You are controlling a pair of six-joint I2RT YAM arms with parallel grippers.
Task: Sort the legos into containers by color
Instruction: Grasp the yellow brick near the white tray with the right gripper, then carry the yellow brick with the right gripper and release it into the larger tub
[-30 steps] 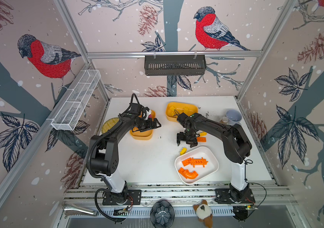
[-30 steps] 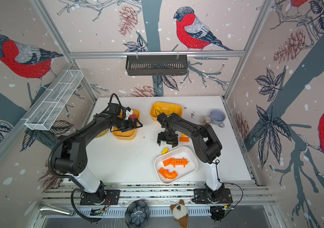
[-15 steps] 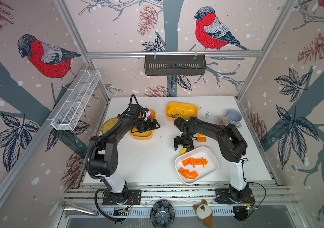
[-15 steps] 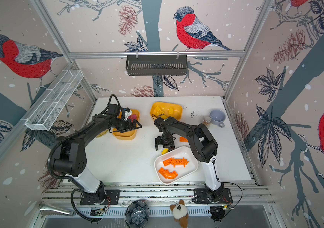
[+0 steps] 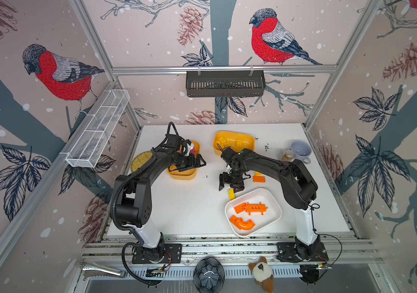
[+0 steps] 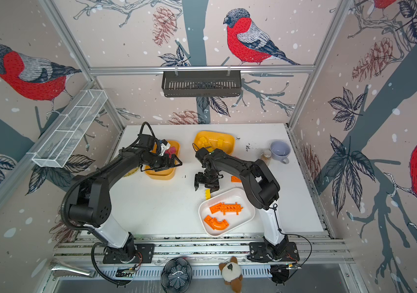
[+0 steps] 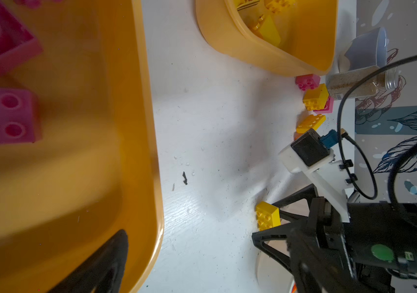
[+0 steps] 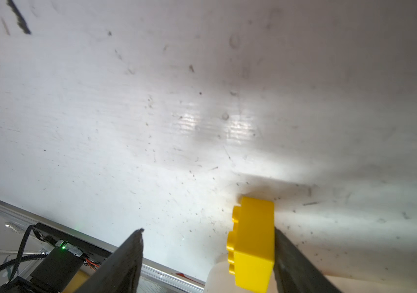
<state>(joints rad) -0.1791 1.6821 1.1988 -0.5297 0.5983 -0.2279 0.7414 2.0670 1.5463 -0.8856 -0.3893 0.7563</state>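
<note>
Now the right gripper (image 5: 230, 189) is straddling a yellow brick (image 5: 231, 194)

In both top views the right gripper (image 6: 205, 189) is pointing down at the white table (image 5: 189, 210). The yellow brick (image 6: 207, 194) is lying on the table just beside the far left corner of the white tub (image 5: 274, 203). In the right wrist view the jaws are standing well apart around the yellow brick (image 8: 253, 241), which is resting on its side. One finger (image 8: 296, 266) is touching its smooth face. The other finger (image 8: 126, 261) is sitting clear of the studded face with bare table between, so nothing is being gripped.

The white tub (image 6: 249, 211) is holding an orange spiky bar (image 5: 251, 208) and an orange arch (image 5: 243, 223). An orange plate (image 5: 259, 179) is lying on the table beyond that tub, close under the right arm.

The left gripper (image 5: 198, 162) is hovering over the right rim of the left yellow-orange tub (image 5: 182, 175), with its jaws spread as wide as they go and gripping nothing. In the left wrist view both of its fingers (image 7: 105, 263) are showing, and pink bricks (image 7: 4, 116) are lying inside that tub. The rear yellow-orange tub (image 5: 249, 145) is holding yellow blocks (image 5: 223, 143).

In the left wrist view a loose cluster of pink and yellow bricks (image 7: 315, 97) is also lying on the table, between the rear yellow-orange tub (image 7: 227, 38) and a small jar (image 7: 354, 83), with a grey-blue cup (image 5: 301, 149) standing just beside the jar
</note>
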